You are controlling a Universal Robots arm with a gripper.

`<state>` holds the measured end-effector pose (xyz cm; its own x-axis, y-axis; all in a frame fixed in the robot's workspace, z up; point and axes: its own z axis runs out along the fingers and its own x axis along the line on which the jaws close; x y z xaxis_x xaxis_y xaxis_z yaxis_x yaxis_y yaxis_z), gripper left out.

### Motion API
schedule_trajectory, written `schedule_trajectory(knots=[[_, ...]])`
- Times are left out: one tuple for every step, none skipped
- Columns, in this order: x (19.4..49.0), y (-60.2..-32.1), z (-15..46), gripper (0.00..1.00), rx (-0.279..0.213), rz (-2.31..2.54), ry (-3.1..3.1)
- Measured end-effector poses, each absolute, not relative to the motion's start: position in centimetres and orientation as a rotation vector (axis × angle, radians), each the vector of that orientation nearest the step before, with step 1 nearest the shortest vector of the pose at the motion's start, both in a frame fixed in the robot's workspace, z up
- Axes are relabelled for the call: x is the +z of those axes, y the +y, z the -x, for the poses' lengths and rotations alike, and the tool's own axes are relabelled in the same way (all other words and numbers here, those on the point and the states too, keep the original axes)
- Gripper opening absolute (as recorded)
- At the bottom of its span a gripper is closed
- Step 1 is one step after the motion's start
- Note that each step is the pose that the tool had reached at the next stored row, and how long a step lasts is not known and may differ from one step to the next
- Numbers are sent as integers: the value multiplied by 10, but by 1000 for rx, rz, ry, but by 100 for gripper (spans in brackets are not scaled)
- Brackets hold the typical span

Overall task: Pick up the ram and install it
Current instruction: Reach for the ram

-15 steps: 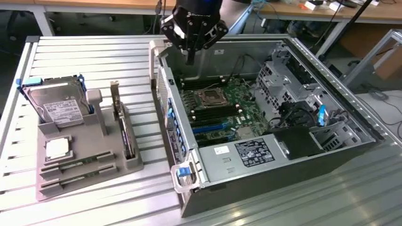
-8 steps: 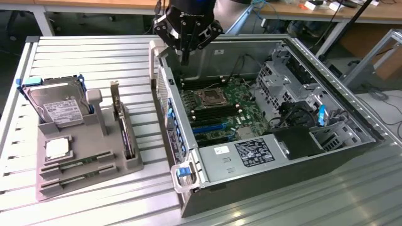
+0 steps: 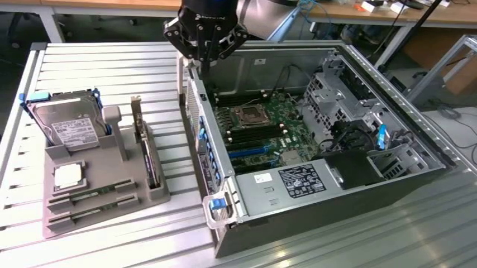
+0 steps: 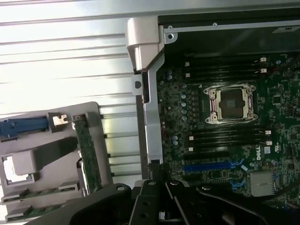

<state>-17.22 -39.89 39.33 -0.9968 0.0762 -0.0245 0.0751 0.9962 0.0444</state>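
Two green ram sticks (image 3: 88,196) lie flat in slots at the front of the grey holder (image 3: 123,167), on the exterior view's left; the wrist view shows them too (image 4: 47,192). My gripper (image 3: 205,59) hangs high over the back corner of the open computer case (image 3: 313,184), well away from the ram. Its black fingers (image 4: 157,176) are shut together with nothing between them. In the case, the motherboard (image 3: 261,131) shows dark memory slots (image 4: 227,136) on both sides of the open processor socket (image 4: 232,103).
The holder also carries a hard drive (image 3: 67,125), a square silver processor chip (image 3: 67,176) and a dark expansion card standing on edge (image 3: 145,151). The case's metal side wall (image 3: 201,145) rises between holder and motherboard. All of it rests on a slatted metal table (image 3: 97,61).
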Motion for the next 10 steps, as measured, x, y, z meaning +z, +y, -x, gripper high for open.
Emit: schedule_trajectory(knots=[[393, -399, 174, 10, 68, -118, 3112], [393, -399, 176, 10, 68, -118, 3112], [393, -399, 179, 10, 68, -118, 3112], [393, -399, 181, 10, 68, -118, 3112], [393, -399, 183, 10, 68, -118, 3112], [393, -399, 185, 10, 68, -118, 3112], [393, -399, 187, 10, 68, -118, 3112], [393, -399, 188, 10, 68, -118, 3112], [393, -399, 189, 10, 68, -118, 3112], [393, -399, 191, 10, 68, -118, 3112]])
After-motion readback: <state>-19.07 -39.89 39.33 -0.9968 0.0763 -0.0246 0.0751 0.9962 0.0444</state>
